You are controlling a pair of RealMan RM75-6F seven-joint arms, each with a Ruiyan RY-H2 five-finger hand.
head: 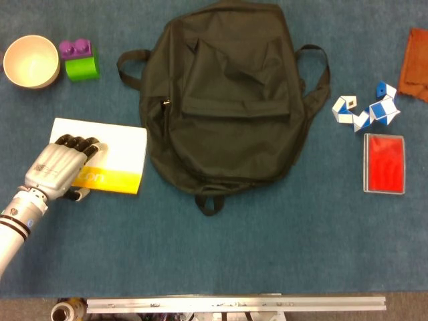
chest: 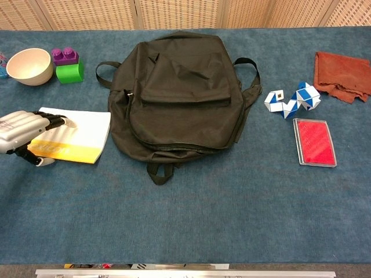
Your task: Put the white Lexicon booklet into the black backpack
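Note:
The white Lexicon booklet (head: 120, 154) with a yellow band lies on the blue tabletop, left of the black backpack (head: 227, 100). My left hand (head: 60, 168) holds the booklet's left end, fingers curled over its top and thumb at its near edge. In the chest view the booklet (chest: 87, 130) looks slightly raised at that end under the hand (chest: 23, 132). The backpack (chest: 179, 92) lies flat with its zippers closed. My right hand shows in neither view.
A cream bowl (head: 31, 61) and a green block (head: 81, 67) with a purple block (head: 75, 47) sit at the back left. To the right of the backpack lie a blue-white snake toy (head: 366, 110), a red case (head: 384, 163) and a rust cloth (head: 416, 65).

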